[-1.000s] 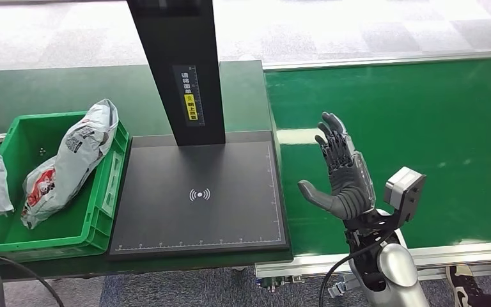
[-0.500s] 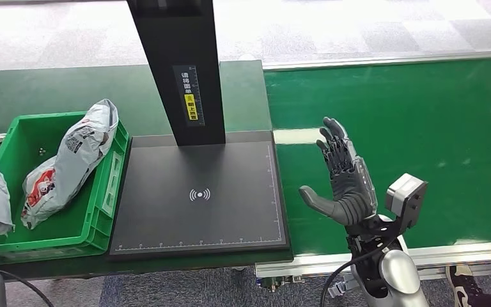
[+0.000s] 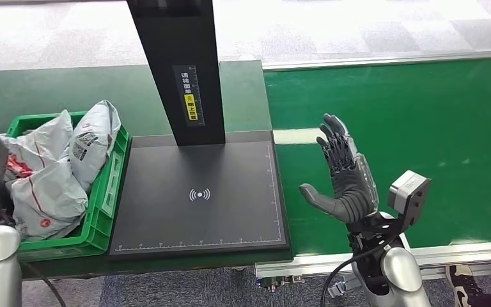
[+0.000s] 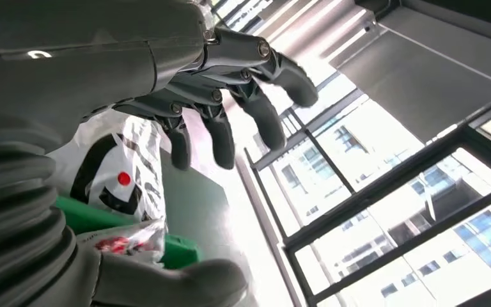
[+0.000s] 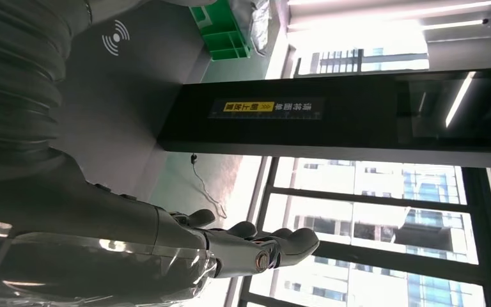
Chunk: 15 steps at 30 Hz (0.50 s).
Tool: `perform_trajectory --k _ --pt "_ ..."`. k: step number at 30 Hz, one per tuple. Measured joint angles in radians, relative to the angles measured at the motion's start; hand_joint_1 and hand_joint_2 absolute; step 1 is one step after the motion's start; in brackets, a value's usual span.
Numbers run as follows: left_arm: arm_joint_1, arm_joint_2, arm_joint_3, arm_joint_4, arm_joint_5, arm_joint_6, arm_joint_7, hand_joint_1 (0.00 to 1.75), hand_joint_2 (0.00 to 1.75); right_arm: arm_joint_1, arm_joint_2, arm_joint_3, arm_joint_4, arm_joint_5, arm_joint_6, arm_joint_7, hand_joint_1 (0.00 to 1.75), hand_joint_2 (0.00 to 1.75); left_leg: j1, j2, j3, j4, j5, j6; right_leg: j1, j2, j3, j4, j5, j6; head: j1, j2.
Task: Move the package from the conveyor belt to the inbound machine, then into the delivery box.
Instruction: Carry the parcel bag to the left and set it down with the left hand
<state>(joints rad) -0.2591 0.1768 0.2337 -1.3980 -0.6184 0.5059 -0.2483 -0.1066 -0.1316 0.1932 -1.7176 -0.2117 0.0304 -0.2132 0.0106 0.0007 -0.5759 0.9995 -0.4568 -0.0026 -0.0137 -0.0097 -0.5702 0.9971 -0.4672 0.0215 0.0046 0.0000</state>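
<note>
Head view: right hand (image 3: 345,182) hangs over the bare green conveyor belt (image 3: 422,128), fingers pointing up and spread, holding nothing; prob. waiting for the next parcel. Grey plastic mailer package w/ red print (image 3: 45,192) lies in the green plastic delivery box (image 3: 105,198), next to another grey mailer bag (image 3: 93,144). Left hand (image 4: 185,83) sits just above the bags, fingers (image 4: 262,115) released. Black scanner pad of the inbound machine (image 3: 198,192) on the table carries no parcel.
</note>
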Motion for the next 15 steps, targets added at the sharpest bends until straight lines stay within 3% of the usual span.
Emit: perform_trajectory --k 7,15 --pt "0.025 -0.001 -0.064 -0.084 0.015 -0.016 0.004 0.00 1.75 0.003 -0.008 -0.011 0.000 -0.006 0.001 0.002 0.00 1.75 0.000 0.000 0.000 0.000 0.000 0.000 0.000 0.000 0.000 0.000 0.000 0.000 0.000 0.000" --pt "0.133 -0.013 -0.199 -0.319 0.137 0.008 -0.109 0.00 1.75 0.030 -0.010 -0.017 -0.001 0.010 -0.007 -0.018 0.00 1.75 0.000 0.000 0.000 0.000 -0.001 0.000 0.000 0.000 0.000 0.000 0.000 0.000 0.000 0.000"
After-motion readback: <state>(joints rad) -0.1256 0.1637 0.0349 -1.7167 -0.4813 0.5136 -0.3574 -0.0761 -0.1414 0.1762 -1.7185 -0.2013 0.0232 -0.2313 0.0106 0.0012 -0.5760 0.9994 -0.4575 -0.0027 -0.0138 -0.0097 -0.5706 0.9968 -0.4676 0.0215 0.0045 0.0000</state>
